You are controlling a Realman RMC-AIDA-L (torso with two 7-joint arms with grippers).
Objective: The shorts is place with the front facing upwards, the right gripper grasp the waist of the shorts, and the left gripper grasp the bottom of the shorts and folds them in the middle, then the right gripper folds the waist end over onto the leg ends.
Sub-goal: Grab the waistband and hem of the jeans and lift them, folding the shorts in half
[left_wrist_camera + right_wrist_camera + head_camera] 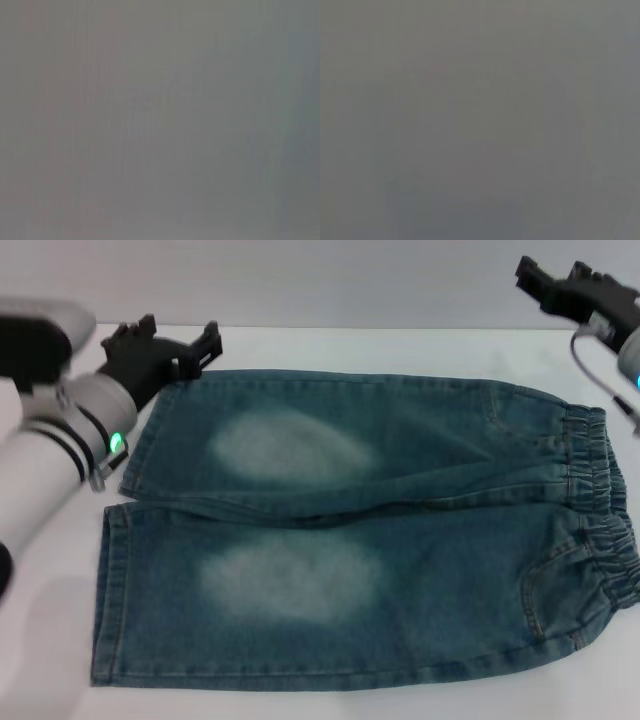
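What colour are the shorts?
The shorts are blue denim with pale faded thigh patches, clearest in the head view.

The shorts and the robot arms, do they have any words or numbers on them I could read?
None: no word, number or logo can be read anywhere.
The shorts: only pale faded patches, stitching and a gathered waistband, no label showing.
The left gripper and right gripper: plain black, no print visible; the left arm shows only a green light.
The table: plain white.
Both wrist views: plain grey, nothing to read.

head view: bright, even light | soft shadow beside the shorts on the table | wrist views: blank grey haze, nothing resolved
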